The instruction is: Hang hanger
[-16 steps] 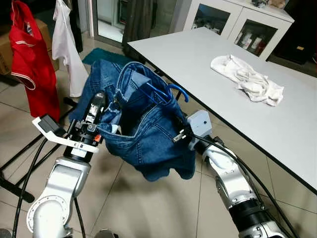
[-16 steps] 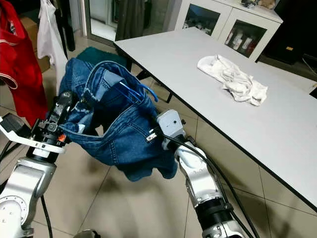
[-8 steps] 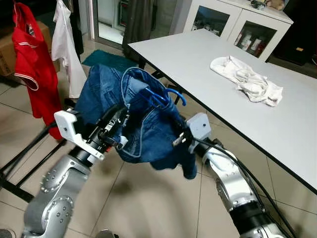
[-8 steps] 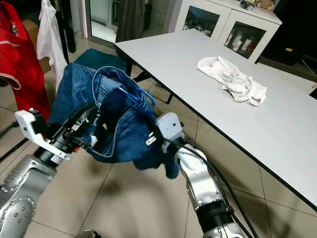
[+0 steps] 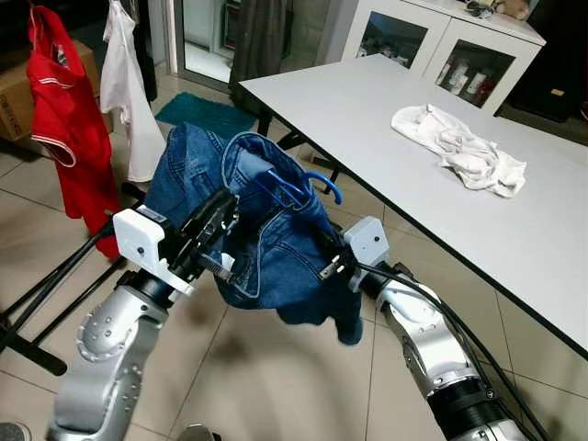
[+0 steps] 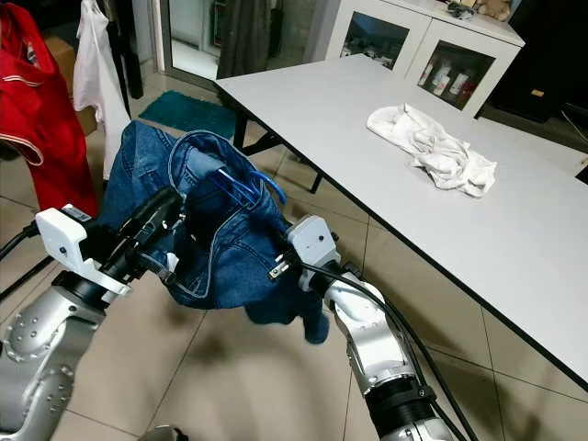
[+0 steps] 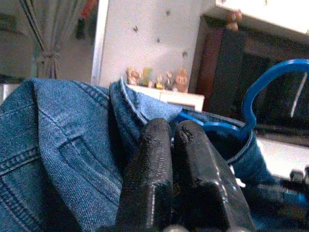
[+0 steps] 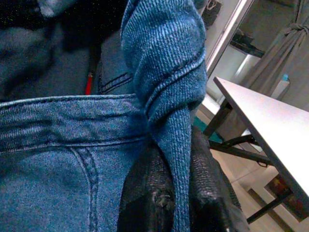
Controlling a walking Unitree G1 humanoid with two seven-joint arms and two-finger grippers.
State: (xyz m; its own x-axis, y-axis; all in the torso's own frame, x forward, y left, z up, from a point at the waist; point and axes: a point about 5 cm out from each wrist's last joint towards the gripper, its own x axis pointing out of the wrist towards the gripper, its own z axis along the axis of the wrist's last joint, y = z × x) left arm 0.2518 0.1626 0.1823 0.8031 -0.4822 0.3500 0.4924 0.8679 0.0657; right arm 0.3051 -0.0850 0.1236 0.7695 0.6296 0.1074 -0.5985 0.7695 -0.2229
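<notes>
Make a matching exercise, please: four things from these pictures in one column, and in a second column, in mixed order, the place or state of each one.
Things:
1. blue hanger
2. white cloth
3. red garment
4. jeans

Places or states:
A. hangs at the far left, beside a white garment
B. lies crumpled on the white table
C. held up by the right gripper
D. its hook sticks out of the denim waistband

Pairs: 1-D, 2-B, 3-A, 4-C

Blue jeans (image 5: 266, 248) on blue hanger (image 5: 299, 186) between both arms, beside white table (image 5: 367, 119).
</notes>
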